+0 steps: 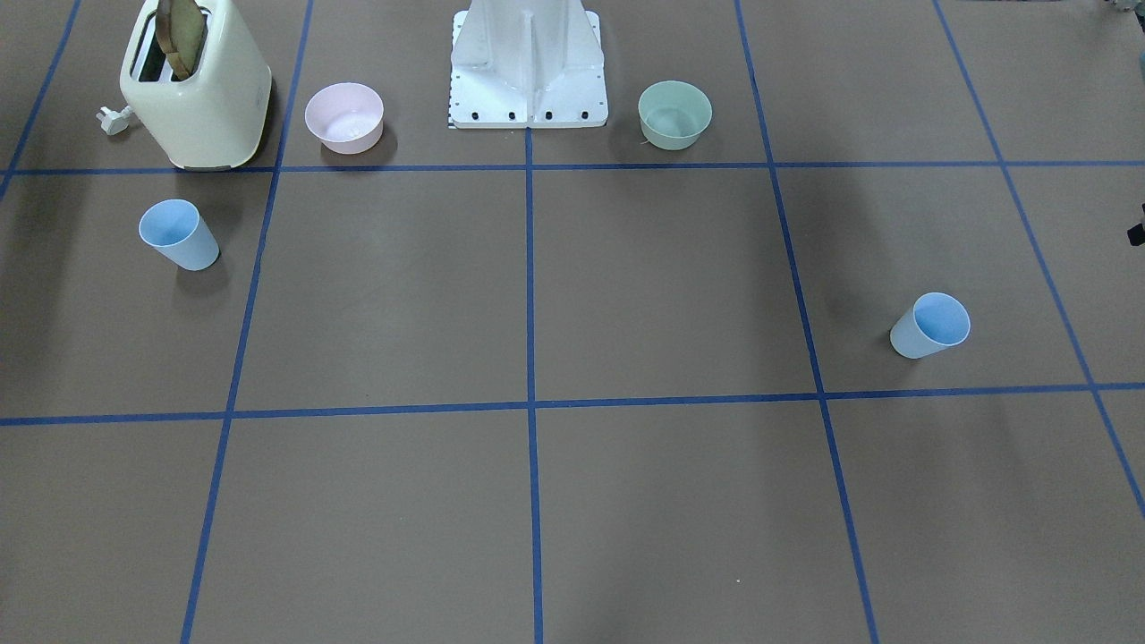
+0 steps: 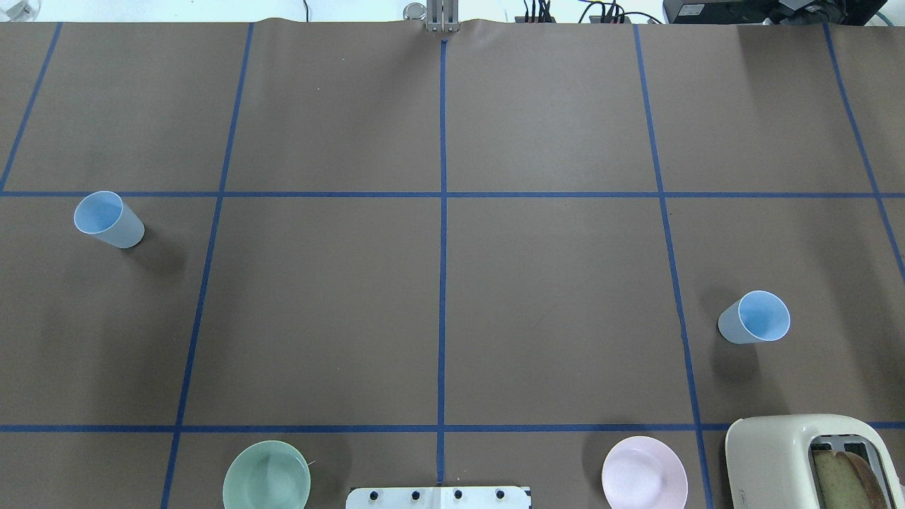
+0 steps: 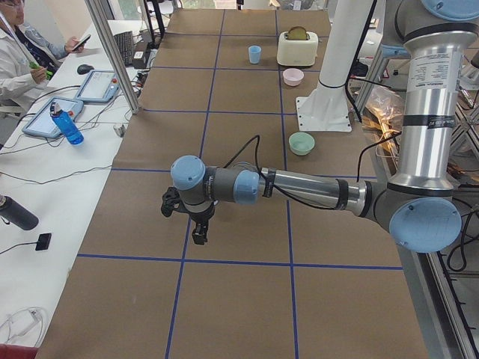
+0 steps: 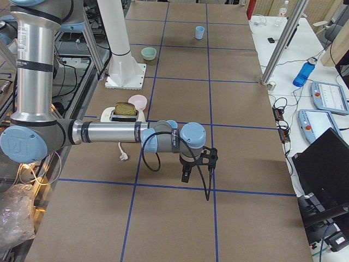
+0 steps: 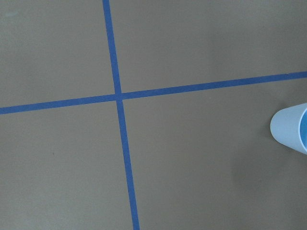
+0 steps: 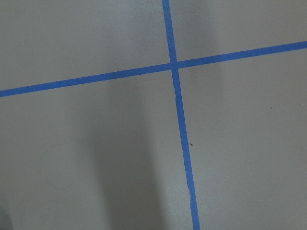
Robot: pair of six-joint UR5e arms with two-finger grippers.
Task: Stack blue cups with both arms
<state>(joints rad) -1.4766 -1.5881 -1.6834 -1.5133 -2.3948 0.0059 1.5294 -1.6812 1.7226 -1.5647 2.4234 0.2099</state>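
Note:
Two pale-blue cups stand upright and far apart on the brown table. One blue cup [image 2: 109, 220] [image 1: 930, 326] is on my left side; its edge shows in the left wrist view [image 5: 290, 130]. The other blue cup [image 2: 755, 317] [image 1: 179, 234] is on my right side, near the toaster. My left gripper [image 3: 198, 234] hangs above the table, pointing down, and shows only in the exterior left view. My right gripper [image 4: 185, 176] shows only in the exterior right view. Both are open. Both look empty.
A cream toaster [image 1: 201, 89] with a slice of toast stands at my right rear. A pink bowl [image 1: 344, 116] and a mint-green bowl [image 1: 674, 114] flank the white pedestal [image 1: 528, 72]. An operator [image 3: 19, 52] sits at a side table.

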